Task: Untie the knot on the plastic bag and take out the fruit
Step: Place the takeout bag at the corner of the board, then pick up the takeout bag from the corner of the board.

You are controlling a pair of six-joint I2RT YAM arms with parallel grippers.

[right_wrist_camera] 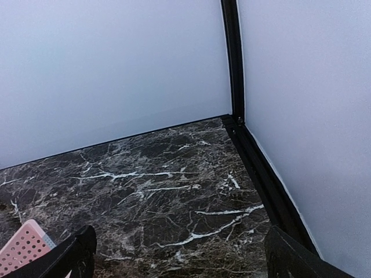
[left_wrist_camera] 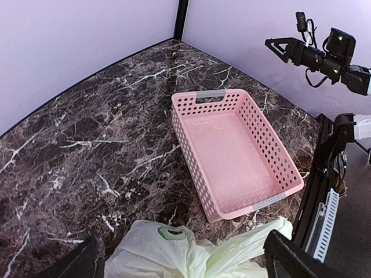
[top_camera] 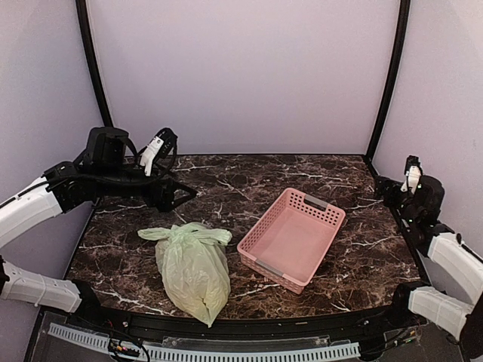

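While apart, bag (top_camera: 193,265) beneath left hand (top_camera: 183,200).

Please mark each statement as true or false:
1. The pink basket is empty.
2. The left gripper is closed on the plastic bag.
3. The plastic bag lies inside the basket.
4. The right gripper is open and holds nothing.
1. True. Nothing lies in the pink basket.
2. False. The left gripper is above the handle end of the plastic bag, but its fingers stand wide open and hold nothing.
3. False. The bag lies on the table, to the left of the basket.
4. True. The right gripper is open at the right side of the table, far from the bag, with only bare table under it.
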